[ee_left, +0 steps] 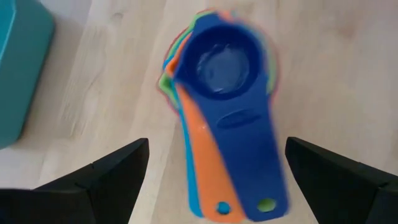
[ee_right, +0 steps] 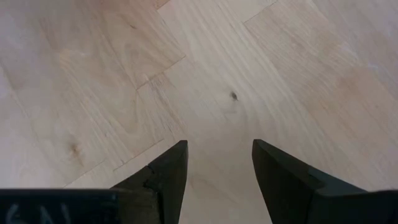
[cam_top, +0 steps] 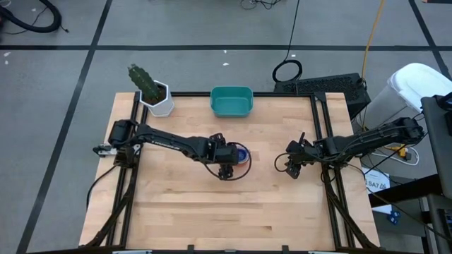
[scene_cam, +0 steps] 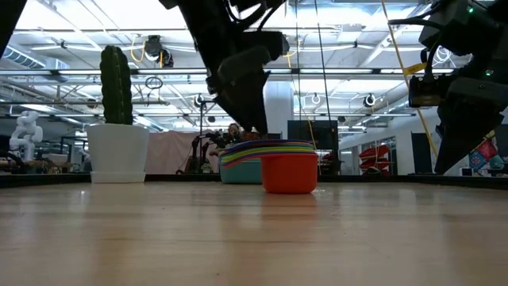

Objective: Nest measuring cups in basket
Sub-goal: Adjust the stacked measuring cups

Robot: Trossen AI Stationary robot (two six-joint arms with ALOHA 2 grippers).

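Note:
The measuring cups [cam_top: 240, 154] stand nested in one stack on the table's middle, with the dark blue one on top [ee_left: 225, 59] and a red one at the bottom [scene_cam: 289, 173]. Their flat handles [ee_left: 233, 168] fan out toward my left gripper. My left gripper [cam_top: 226, 171] hovers over the handle end. It is open wide [ee_left: 217, 155], with one finger on either side of the handles and apart from them. The teal basket [cam_top: 232, 101] stands at the table's far edge and shows at the side of the left wrist view [ee_left: 18, 68]. My right gripper [cam_top: 291, 168] is open and empty [ee_right: 219, 155] over bare wood at the right.
A white pot with a green cactus [cam_top: 157, 95] stands at the far left corner, left of the basket, and also shows in the low view [scene_cam: 117, 151]. Bare wood lies between the stack and the basket and across the near half of the table [cam_top: 226, 219].

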